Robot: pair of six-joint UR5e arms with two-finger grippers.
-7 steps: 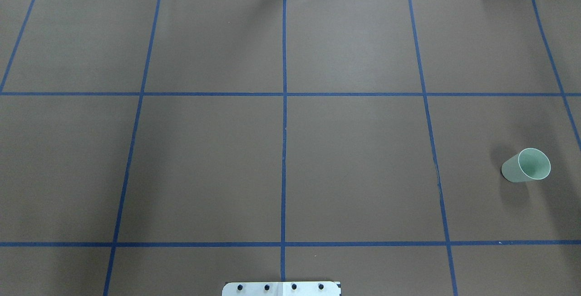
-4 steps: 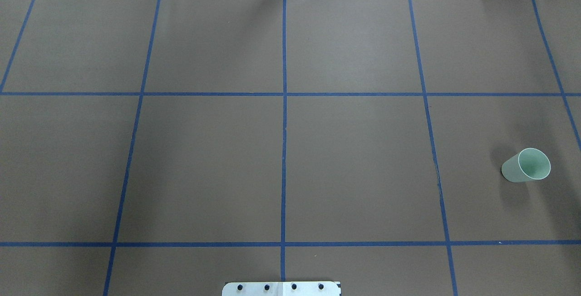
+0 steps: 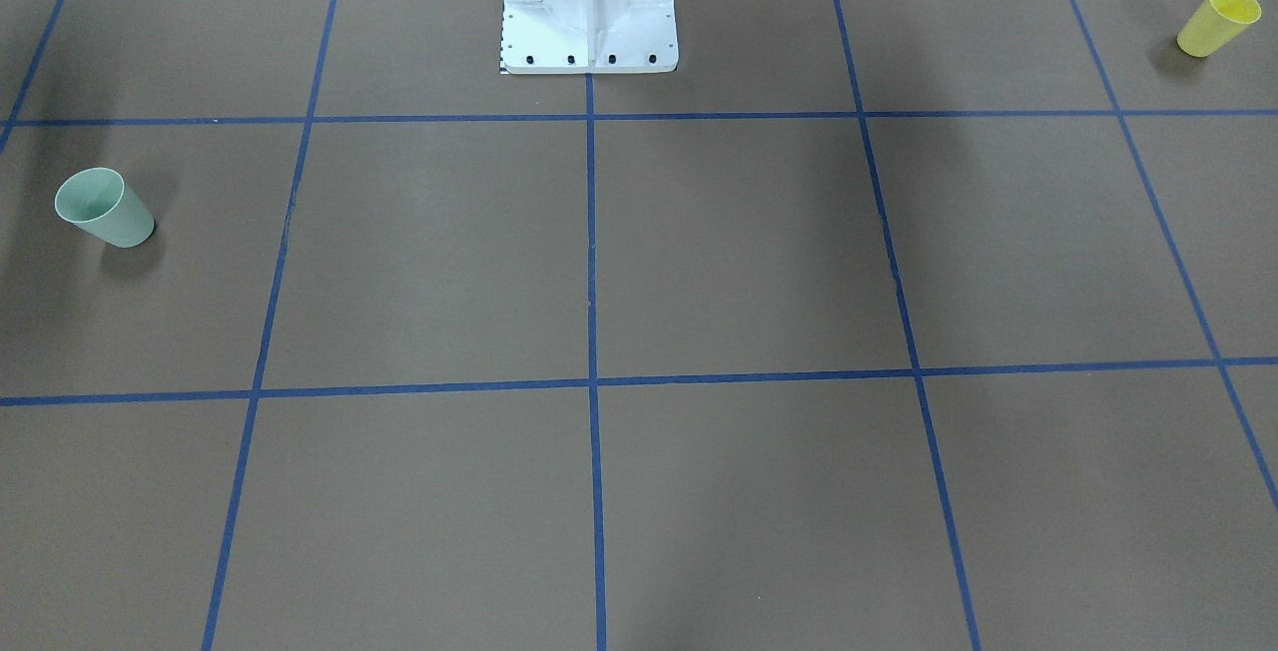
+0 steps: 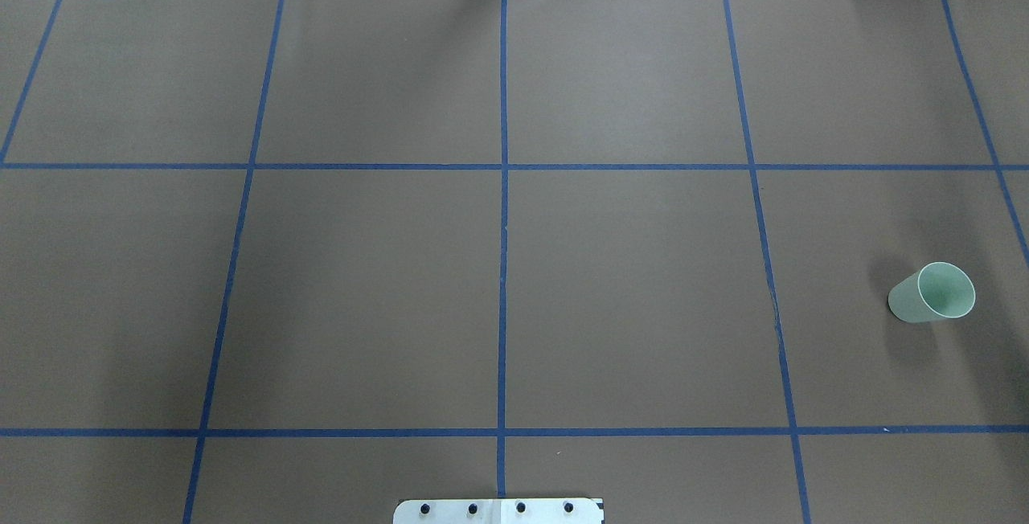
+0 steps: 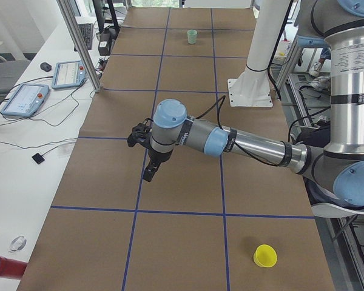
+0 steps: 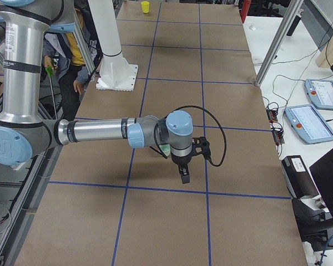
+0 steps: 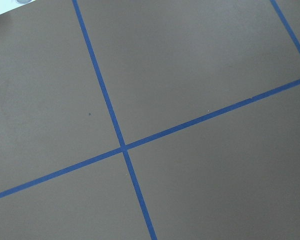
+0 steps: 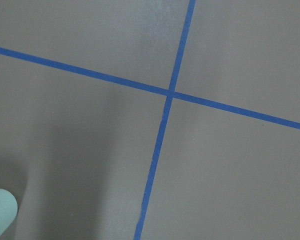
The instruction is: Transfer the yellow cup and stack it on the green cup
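Table (image 4: 362, 291) | yellow cup (image 5: 265, 255) apart from left jaws | green cup (image 4: 932, 292) near right jaws

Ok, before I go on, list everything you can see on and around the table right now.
yellow cup: one, bright yellow, upright at the robot's far left, in the row nearest the robot.
green cup: one, pale green, upright at the robot's far right.
table: one, brown cover with a blue tape grid.
pedestal: one, white, middle of the robot-side edge.
tablets: two, grey-blue, on the white side bench.
person: one, yellow shirt, partly hidden behind the right arm.
left gripper: one, black, above bare table; open or shut unclear.
right gripper: one, black, above the table near the green cup; open or shut unclear.
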